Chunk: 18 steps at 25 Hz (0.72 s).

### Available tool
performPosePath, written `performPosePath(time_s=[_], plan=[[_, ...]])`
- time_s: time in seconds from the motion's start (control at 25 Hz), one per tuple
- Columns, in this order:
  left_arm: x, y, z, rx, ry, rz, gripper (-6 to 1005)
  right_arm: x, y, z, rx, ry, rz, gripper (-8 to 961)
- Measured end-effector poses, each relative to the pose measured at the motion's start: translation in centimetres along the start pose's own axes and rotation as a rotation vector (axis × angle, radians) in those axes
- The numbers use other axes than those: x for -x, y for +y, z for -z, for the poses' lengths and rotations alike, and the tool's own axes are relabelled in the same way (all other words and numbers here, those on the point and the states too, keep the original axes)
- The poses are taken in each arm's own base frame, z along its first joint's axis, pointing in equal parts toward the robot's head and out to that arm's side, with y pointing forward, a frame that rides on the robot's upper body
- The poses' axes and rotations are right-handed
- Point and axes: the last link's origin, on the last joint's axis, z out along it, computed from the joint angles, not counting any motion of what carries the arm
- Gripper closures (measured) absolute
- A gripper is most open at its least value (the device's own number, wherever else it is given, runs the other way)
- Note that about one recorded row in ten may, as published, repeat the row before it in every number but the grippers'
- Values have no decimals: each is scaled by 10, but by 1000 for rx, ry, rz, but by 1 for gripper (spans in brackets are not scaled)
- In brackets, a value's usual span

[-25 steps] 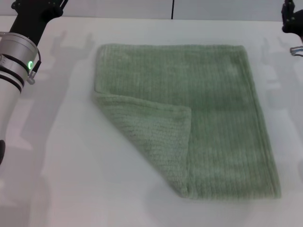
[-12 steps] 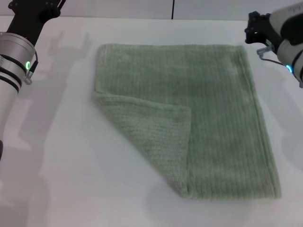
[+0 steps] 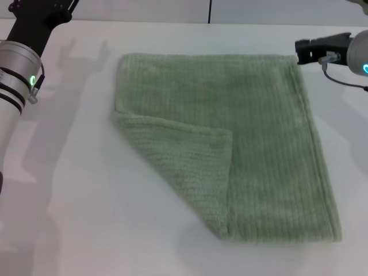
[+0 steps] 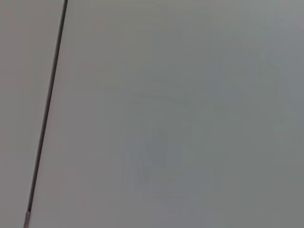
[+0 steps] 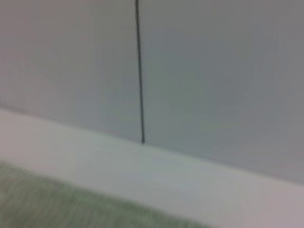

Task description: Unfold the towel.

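Note:
The pale sage-green towel [image 3: 259,126] lies flat on the white table [image 3: 86,201]. Its near left corner is folded over as a triangular flap [image 3: 190,164] lying on top of the towel. My right gripper [image 3: 307,50] hovers at the far right, just beside the towel's far right corner, pointing toward it. The right wrist view shows a strip of the towel's edge [image 5: 71,209] below the camera. My left arm [image 3: 17,75] is at the far left, away from the towel, and its gripper is out of the picture at the top.
The table's far edge meets a grey wall with a dark vertical seam [image 3: 209,11]. The seam also shows in the right wrist view [image 5: 139,71] and in the left wrist view [image 4: 47,109]. White tabletop surrounds the towel on the left and in front.
My right arm has swung in from the far right edge, and its gripper now points at the towel's far right corner. The towel and the left arm have hardly moved.

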Motion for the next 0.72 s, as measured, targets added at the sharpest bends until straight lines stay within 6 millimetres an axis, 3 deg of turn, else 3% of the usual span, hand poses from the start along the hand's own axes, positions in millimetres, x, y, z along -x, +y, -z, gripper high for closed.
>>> performPosePath(time_s=[0.24, 0.72], plan=[[1, -3, 2, -13, 2, 5, 201, 4, 6, 13, 58, 118, 12, 944], [2, -6, 7, -20, 1, 12, 202, 9, 12, 17, 112, 337, 74, 955]])
